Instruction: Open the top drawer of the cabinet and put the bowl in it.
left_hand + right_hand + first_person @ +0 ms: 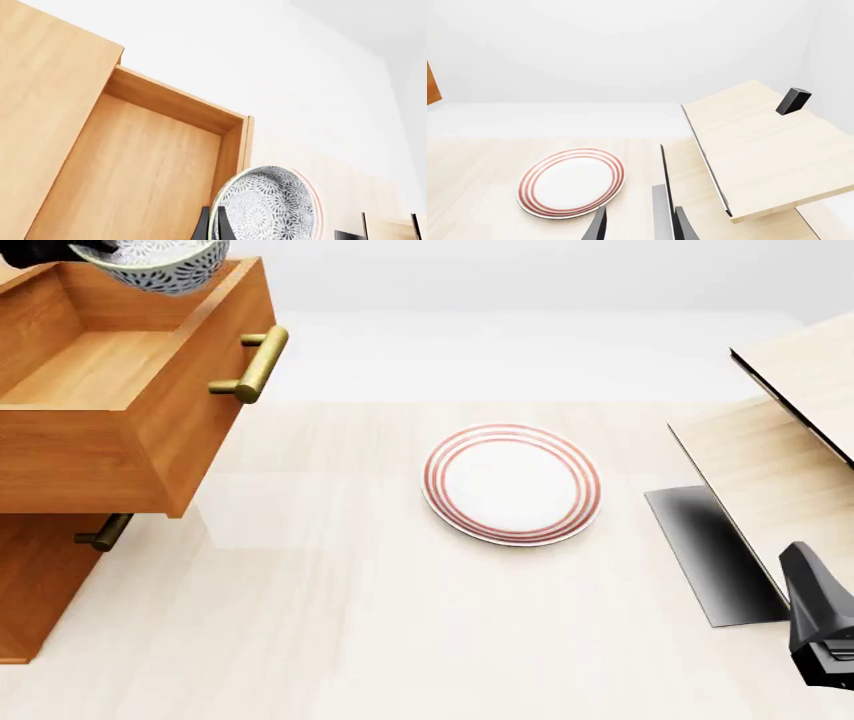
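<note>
Front view first: the top drawer (127, 390) of the cabinet (40, 580) stands pulled well out, its brass handle facing the middle of the surface (400, 640). Above the drawer's far end hangs the bowl (167, 265), carried by the left end effector (80, 250). Only a dark scrap of that end effector shows at the frame's edge, so the grip itself is not readable here. The red-ringed plate (511, 483) lies well clear of the drawer, out on the open surface. The right end effector (821, 630) sits parked to the right of the plate, beside the pale wood structure (787, 440).

Left wrist view: now the hold is plain. Dark fingers (223, 225) pinch the bowl (270, 207) by its rim, and the bowl is tilted almost on edge. Beyond it lies the drawer's bare floor (133, 165). The front camera cannot show that tilt, nor the grip.

Right wrist view: the right end effector (637, 225) has its fingers apart, holding nothing, pointed towards the plate (570, 181) and the pale wood structure (760, 150). Only a sliver of the wooden drawer or cabinet is visible, at the left edge.

The risk, to my eye: a rim pinch on a tilted bowl is thin. Released from this height it could land on edge, roll, or clip the drawer wall and tumble out. Lower and level it first.
</note>
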Available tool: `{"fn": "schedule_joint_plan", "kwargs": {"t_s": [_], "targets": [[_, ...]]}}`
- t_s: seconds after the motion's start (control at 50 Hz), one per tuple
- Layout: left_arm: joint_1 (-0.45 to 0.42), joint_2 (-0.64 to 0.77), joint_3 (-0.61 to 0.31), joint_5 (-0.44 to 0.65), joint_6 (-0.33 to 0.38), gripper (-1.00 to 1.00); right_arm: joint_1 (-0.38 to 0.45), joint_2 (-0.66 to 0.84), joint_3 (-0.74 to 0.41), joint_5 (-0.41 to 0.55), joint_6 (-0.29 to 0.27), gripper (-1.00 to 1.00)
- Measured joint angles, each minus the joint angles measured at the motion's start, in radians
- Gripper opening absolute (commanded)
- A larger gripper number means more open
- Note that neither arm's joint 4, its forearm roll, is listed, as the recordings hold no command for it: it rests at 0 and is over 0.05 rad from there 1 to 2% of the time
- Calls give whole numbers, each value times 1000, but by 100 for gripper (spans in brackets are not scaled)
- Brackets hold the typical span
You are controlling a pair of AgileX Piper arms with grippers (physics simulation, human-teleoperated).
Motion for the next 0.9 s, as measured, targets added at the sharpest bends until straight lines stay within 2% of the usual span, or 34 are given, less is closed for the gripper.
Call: {"fn": "schedule_joint_plan", "kwargs": {"t_s": [0.54, 0.9], "targets": [[97, -108, 106, -21, -34, -100, 0, 0, 0, 0, 0, 100], [160, -132, 156, -41, -41, -100, 0, 0, 0, 0, 0, 100]]}}
